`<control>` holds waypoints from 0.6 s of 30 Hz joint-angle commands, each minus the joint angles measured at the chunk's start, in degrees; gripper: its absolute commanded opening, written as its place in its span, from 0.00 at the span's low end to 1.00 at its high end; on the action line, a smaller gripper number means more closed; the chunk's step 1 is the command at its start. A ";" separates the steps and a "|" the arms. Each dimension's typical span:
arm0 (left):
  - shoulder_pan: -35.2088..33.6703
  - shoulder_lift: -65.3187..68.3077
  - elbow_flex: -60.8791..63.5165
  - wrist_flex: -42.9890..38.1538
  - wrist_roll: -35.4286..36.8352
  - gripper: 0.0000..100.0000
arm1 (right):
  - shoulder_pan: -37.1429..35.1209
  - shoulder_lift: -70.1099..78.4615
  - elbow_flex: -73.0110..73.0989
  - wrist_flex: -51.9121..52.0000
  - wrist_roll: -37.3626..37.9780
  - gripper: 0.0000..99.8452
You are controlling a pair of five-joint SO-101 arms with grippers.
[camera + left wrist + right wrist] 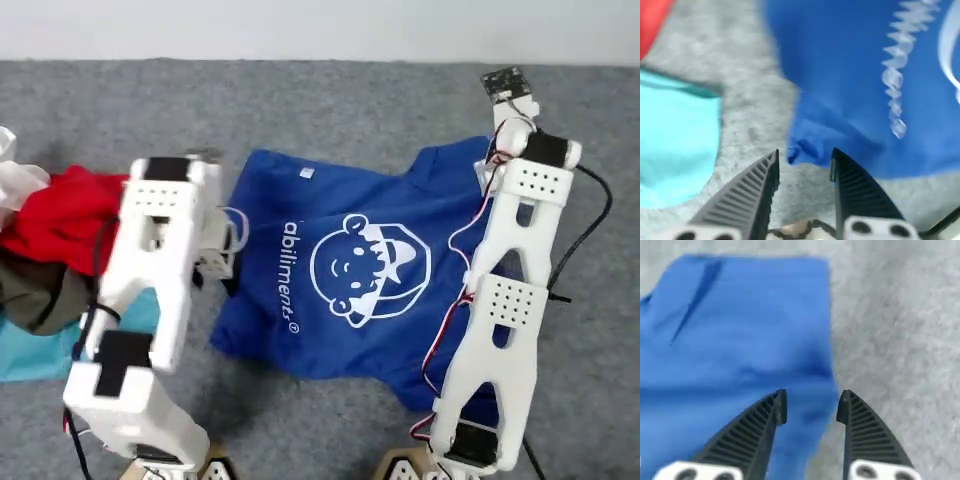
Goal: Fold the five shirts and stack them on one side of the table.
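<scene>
Blue shirt [350,270] flat on grey table [330,100], left hand [805,154] released at its corner, right hand [812,396] released over its edge

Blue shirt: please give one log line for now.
blue shirt: unfolded | left hand: open at corner | right hand: open over edge

blue shirt [300,205] — 1 | red shirt [60,215] — 1 | olive garment [40,295] — 1 | teal shirt [30,358] — 1 | white cloth [14,180] — 1

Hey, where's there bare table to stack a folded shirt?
Bare grey table runs along the far edge beyond the blue shirt, and right of it. The left side is crowded with the heap of shirts.
</scene>
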 commanded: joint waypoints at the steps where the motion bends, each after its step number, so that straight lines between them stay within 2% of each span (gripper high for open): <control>1: 9.05 -11.52 3.47 2.02 -5.36 0.16 | -0.66 -6.99 -3.16 7.52 3.78 0.19; 5: 12.31 -17.41 10.33 1.93 -7.47 0.16 | 2.51 -11.38 -3.08 7.34 4.75 0.19; 9: 11.96 -17.14 17.89 1.93 -13.01 0.16 | 4.26 -17.45 4.04 7.43 10.81 0.19; 13: 10.90 -15.82 20.26 1.76 -16.62 0.16 | 4.79 -27.74 22.07 7.43 18.02 0.19; 18: 10.46 -12.57 20.26 1.76 -18.20 0.16 | 3.56 -46.90 54.33 7.34 27.60 0.18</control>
